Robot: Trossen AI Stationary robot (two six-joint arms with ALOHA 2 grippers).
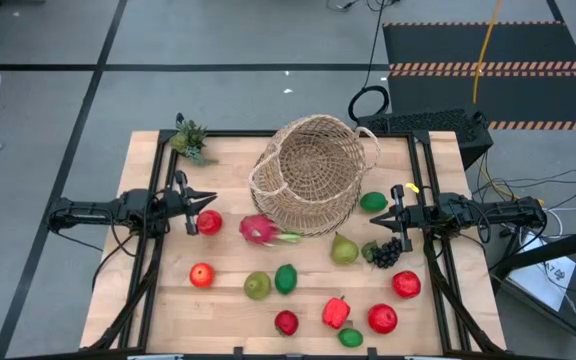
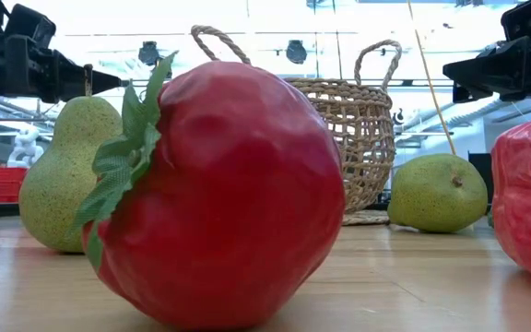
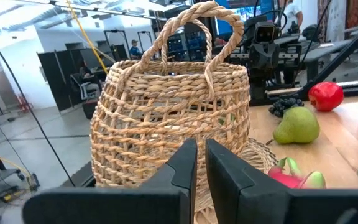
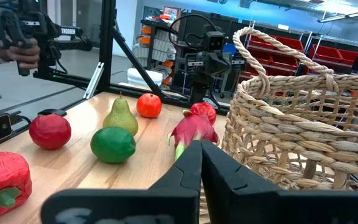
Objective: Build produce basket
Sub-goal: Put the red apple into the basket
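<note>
Basket [image 1: 313, 172] stands upright, empty; both grippers' jaws together, holding nothing; fruit dropped in would stay in

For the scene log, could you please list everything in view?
basket: one, tan wicker, far middle of table
round red fruits: five, red, two at left, three near right
pepper: one, red, near edge
limes: three, green, one right of basket, two nearer
pears: two, yellow-green, in front of basket
dragonfruit: one, pink, at basket's near left
grapes: one bunch, dark, right side
plant: one, green, far left corner
table: one, light wood
left claw: dark, shut, by a red fruit
right claw: dark, shut, above grapes
</note>
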